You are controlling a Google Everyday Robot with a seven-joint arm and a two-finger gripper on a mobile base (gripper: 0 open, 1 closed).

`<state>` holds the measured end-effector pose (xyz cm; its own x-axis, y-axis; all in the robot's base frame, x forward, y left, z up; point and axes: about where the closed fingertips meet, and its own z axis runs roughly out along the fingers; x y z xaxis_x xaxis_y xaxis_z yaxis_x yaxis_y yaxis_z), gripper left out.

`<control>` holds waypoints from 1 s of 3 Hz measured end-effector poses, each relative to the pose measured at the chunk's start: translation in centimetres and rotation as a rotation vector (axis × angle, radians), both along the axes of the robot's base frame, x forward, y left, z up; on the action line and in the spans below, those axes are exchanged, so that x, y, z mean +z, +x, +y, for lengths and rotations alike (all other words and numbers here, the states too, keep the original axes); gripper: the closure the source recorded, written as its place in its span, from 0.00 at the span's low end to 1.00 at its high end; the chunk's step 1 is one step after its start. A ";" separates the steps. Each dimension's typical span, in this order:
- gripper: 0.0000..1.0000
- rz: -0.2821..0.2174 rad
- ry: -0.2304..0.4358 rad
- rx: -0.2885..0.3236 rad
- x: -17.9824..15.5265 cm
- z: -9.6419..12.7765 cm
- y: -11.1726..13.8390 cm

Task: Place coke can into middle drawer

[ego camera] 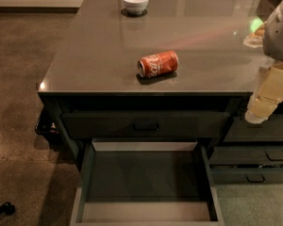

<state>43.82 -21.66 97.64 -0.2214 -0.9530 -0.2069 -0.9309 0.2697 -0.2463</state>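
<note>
The coke can (158,64) lies on its side on the grey countertop (99,51), near the front edge, silver end toward the left. The middle drawer (144,177) is pulled open below the counter, its dark floor bare. My gripper (261,108) hangs at the right edge of the view, beside the counter's front right corner, well to the right of the can and farther right than the open drawer. It holds nothing that I can see.
A white bowl (135,2) stands at the back of the countertop. A shut top drawer front with a dark handle (146,125) sits above the open drawer. Narrower handled drawers (254,166) are at the right. Brown floor lies to the left.
</note>
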 end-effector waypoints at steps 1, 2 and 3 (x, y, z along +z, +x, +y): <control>0.00 0.000 0.000 0.000 0.0 0.0 0.0; 0.00 -0.011 0.049 0.060 -2.1 0.6 3.3; 0.00 -0.023 0.107 0.156 -4.7 2.7 8.9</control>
